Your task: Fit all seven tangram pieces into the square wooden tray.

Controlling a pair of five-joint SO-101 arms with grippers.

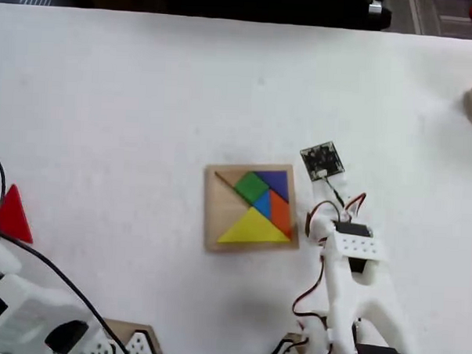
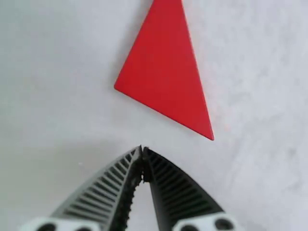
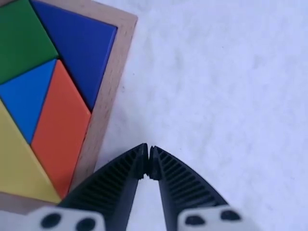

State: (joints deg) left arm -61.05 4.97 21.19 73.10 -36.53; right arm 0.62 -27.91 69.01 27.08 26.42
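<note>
Now the red triangle [image 1: 13, 214] lies far left, well apart from the tray [image 1: 216, 211]. Both jaws sit closed, empty; next, the left likely must open and grasp it.

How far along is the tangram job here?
Done: the yellow triangle, green square, orange piece, light blue triangle and dark blue triangle sit in the tray. In hand: nothing; the left gripper is shut, empty, just short of the red triangle; the right gripper is shut beside the tray. Left: the red triangle, likely for the tray's bare wooden part; a seventh piece I cannot make out.
</note>
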